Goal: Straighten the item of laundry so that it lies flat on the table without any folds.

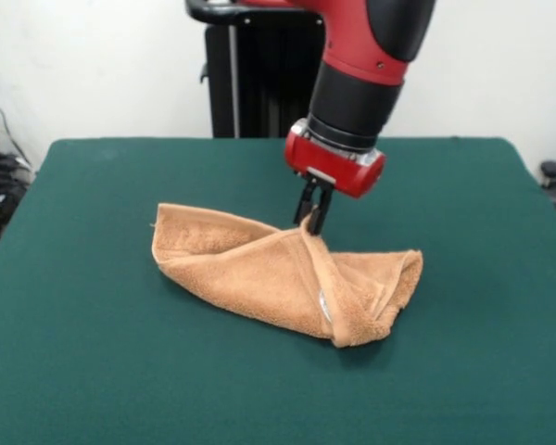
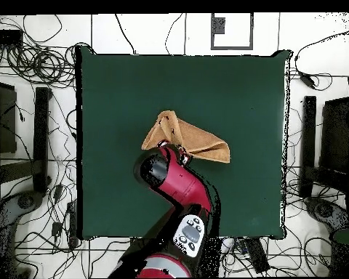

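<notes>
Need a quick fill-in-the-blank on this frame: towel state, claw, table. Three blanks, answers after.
1. The towel lies on the ____ table.
2. The claw is shut on a raised ____ of the towel, near its far edge.
3. The towel is not flat: it is ____ over on itself.

Missing words: green; fold; folded

No text, label or number is readable.
</notes>
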Motion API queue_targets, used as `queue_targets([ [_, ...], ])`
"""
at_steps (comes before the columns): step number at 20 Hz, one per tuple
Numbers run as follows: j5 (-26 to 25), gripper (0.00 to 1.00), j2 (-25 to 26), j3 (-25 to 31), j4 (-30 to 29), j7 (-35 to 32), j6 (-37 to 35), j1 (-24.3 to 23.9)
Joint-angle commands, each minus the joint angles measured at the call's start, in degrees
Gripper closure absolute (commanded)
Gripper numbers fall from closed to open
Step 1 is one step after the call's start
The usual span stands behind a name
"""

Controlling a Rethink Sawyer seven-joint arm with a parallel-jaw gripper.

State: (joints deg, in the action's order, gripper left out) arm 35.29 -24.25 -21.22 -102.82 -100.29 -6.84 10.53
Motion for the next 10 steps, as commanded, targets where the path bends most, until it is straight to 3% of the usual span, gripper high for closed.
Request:
queue_targets([
  [1,2.0,1.00,1.3,6.9,-1.9,-15.8,2.0,0.3],
  [10,6.2,1.00,2.4,-0.8,1.4,-19.5,-5.5,6.6],
])
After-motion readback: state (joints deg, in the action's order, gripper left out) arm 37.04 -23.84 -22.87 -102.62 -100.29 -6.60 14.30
